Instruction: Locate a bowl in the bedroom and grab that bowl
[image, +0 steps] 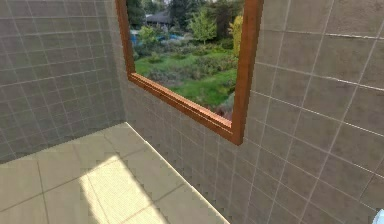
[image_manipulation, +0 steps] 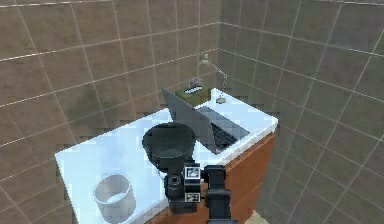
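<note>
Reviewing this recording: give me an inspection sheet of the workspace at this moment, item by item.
Surface: white countertop on a wooden cabinet.
Job's things: dark bowl standing on the countertop.
Clutter: open laptop, white cup-like container, small box, thin-armed desk lamp.
Grippers: gripper near the bowl; cannot tell whether it holds anything.
Cables: nothing seen.
Surroundings: tiled walls, wood-framed window onto a garden, tiled floor.
</note>
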